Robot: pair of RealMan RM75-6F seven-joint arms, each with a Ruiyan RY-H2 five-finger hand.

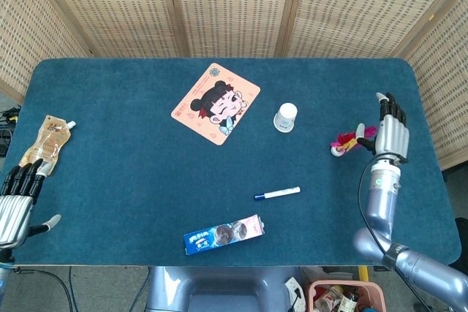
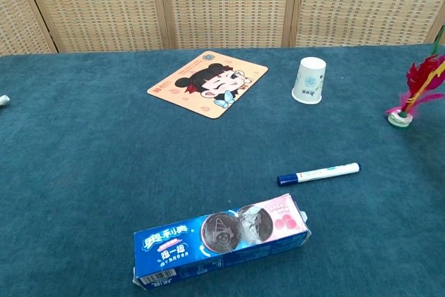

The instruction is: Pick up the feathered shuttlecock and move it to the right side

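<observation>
At lower left, the left hand [image 1: 16, 206] rests idle, fingers straight and empty. Far right, the feathered shuttlecock [image 1: 344, 143] leans on the bench [image 1: 146, 166], feathers free below the right hand [image 1: 390, 134], whose fingers are extended, gripping nothing. A careless withdrawal could topple it.

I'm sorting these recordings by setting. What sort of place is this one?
Most likely an indoor staging area for robot practice, not a home. A table under blue cloth stands before woven folding screens, and unrelated items are scattered on it: a shuttlecock, a cookie box, a marker.
</observation>
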